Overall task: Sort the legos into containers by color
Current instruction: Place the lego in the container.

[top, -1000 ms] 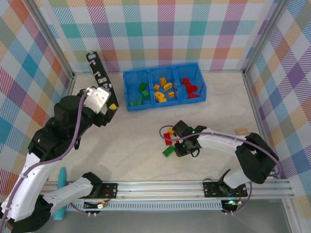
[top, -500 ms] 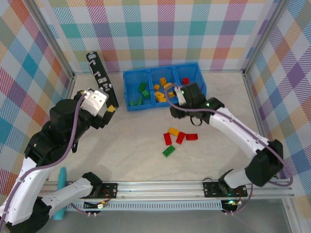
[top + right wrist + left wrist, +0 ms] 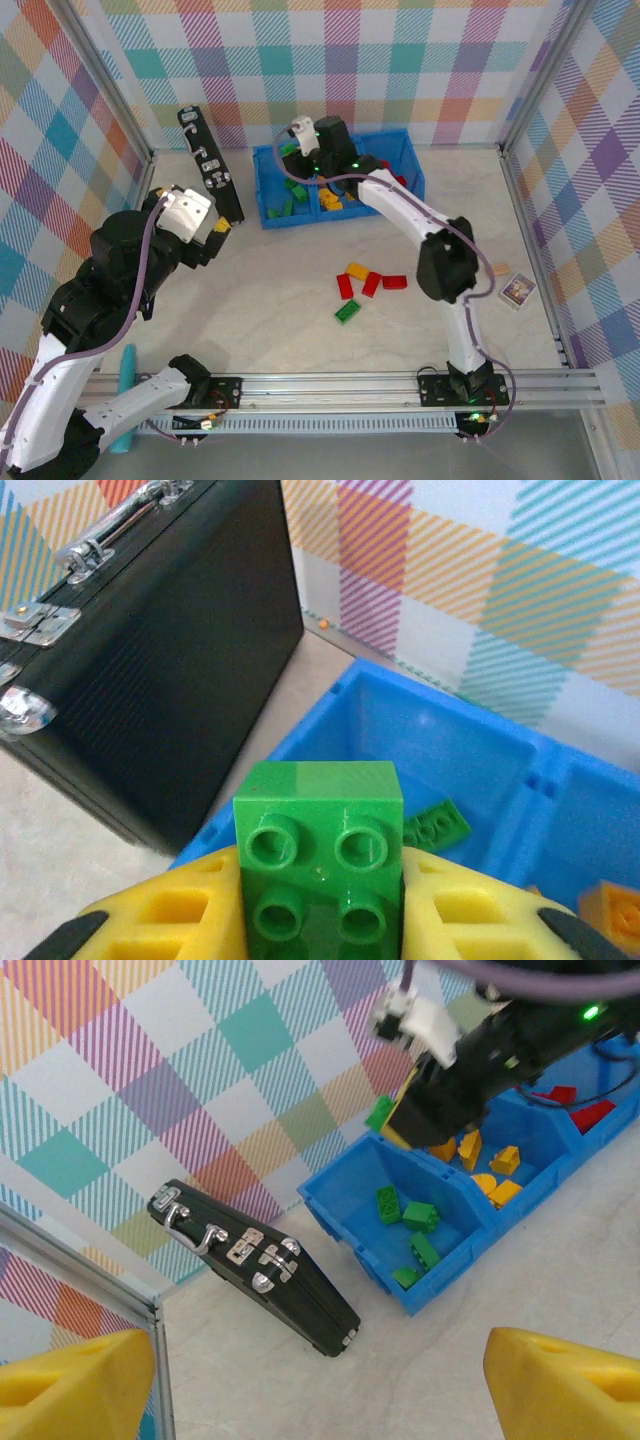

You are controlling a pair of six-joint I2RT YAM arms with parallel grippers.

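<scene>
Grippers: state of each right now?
Left gripper: open, holding nothing.
Right gripper: closed on a green lego.

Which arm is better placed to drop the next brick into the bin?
Right: the right tool is shut on a green brick at the blue bin compartment holding green legos. The left tool hangs open near the black case.
</scene>
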